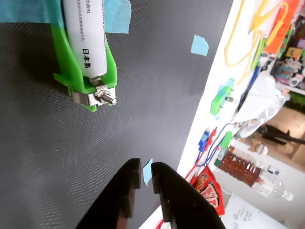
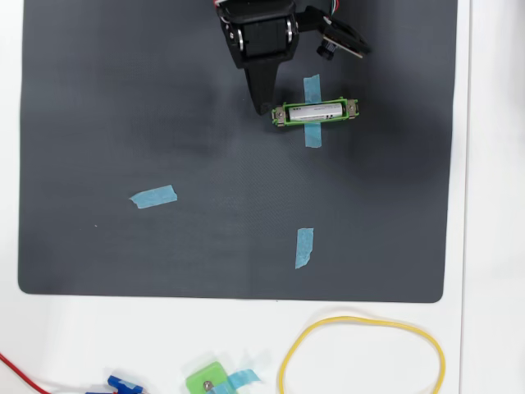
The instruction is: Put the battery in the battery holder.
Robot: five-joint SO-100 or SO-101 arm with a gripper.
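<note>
One battery (image 2: 315, 109), a smooth white-silver cylinder with small dark print, is lying inside one battery holder (image 2: 354, 107), a long, narrow bright-green plastic frame with silver metal screws at both ends; in the overhead view the pair is sitting toward the far right part of the dark mat (image 2: 123, 98), lengthwise left to right. One blue tape strip (image 2: 312, 134) is crossing the holder, and two more blue tape pieces are sticking to the mat, one on the left (image 2: 153, 196) and one nearer the front (image 2: 304, 247). The mat is looking finely textured and matte, lying on a white surface (image 2: 492, 246). The single black pincer (image 1: 147, 168) is hovering just left of the holder's end in the overhead view, its two matte plastic fingers standing slightly apart and gripping nothing. In the wrist view the battery's rounded end is sitting against a metal clip and screw (image 1: 106, 97). On the surface near the front, one yellow cable loop (image 2: 361, 361) is curving, and one small green square piece (image 2: 207, 382) with blue tape is lying to its left.
</note>
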